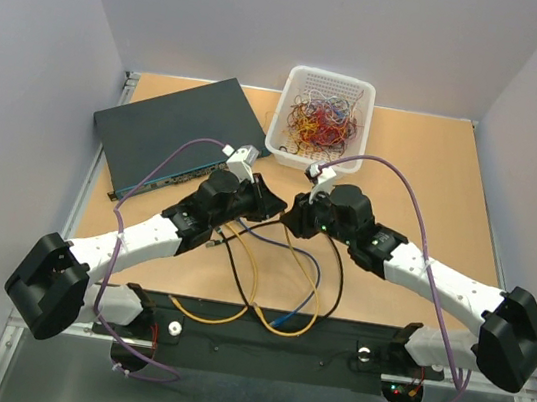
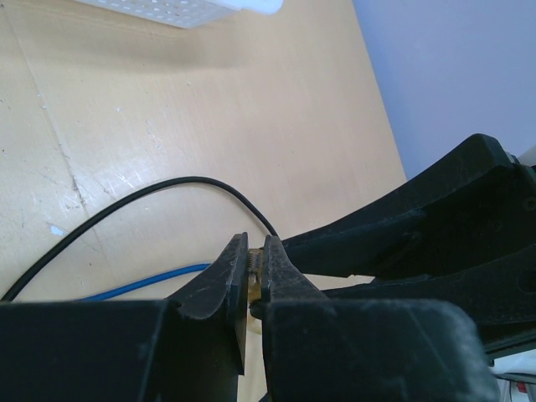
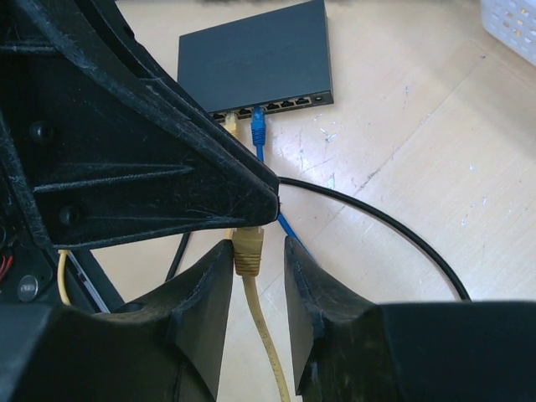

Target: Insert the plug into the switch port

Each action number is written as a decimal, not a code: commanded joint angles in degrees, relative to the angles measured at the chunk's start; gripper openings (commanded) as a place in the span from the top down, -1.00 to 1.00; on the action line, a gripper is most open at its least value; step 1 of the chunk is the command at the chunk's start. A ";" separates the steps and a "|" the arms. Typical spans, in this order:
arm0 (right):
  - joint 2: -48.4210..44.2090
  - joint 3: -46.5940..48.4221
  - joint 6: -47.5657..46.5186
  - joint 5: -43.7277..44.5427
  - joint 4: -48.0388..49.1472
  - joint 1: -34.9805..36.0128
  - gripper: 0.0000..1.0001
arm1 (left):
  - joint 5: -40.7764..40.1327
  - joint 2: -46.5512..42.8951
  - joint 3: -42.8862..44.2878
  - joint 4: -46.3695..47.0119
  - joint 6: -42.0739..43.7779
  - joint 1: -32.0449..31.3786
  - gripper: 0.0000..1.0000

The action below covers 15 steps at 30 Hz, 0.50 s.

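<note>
The small black switch box point(image 3: 255, 59) lies flat in the right wrist view, its row of ports point(image 3: 280, 104) facing me. A blue plug point(image 3: 258, 126) and a yellow one point(image 3: 230, 123) sit in two ports. My left gripper point(image 2: 255, 247) is shut on the front of a cream plug point(image 2: 254, 272). The plug's boot point(image 3: 249, 251) and cable hang between the fingers of my right gripper point(image 3: 255, 245), which is open; the boot touches only one finger. In the top view the two grippers point(image 1: 280, 206) point(image 1: 296, 217) meet mid-table beside the switch.
The switch box point(image 1: 178, 132) lies at the back left. A white basket point(image 1: 322, 113) of coloured bands stands at the back centre. Yellow point(image 1: 255, 290), blue point(image 1: 304, 267) and black point(image 1: 337, 282) cables loop across the table towards a black bar point(image 1: 279, 336) at the front edge.
</note>
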 commanded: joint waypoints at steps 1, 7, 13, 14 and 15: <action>-0.02 1.58 -0.09 -0.22 1.44 0.37 0.26 | -0.74 -0.99 3.13 2.19 -0.43 0.07 1.00; 0.07 1.75 0.09 -0.04 1.52 0.37 0.24 | -0.57 -1.08 3.22 2.19 -0.43 0.07 1.00; 0.95 1.75 0.35 -1.00 1.61 0.37 0.29 | -0.92 -1.43 2.87 2.28 -0.69 0.07 1.00; 0.95 1.84 0.44 -1.01 1.70 0.37 0.31 | -1.01 -1.34 2.87 2.28 -0.87 0.07 1.00; 0.95 1.66 0.53 -1.09 1.87 0.45 0.36 | -1.09 -1.43 2.78 2.37 -0.96 0.07 1.00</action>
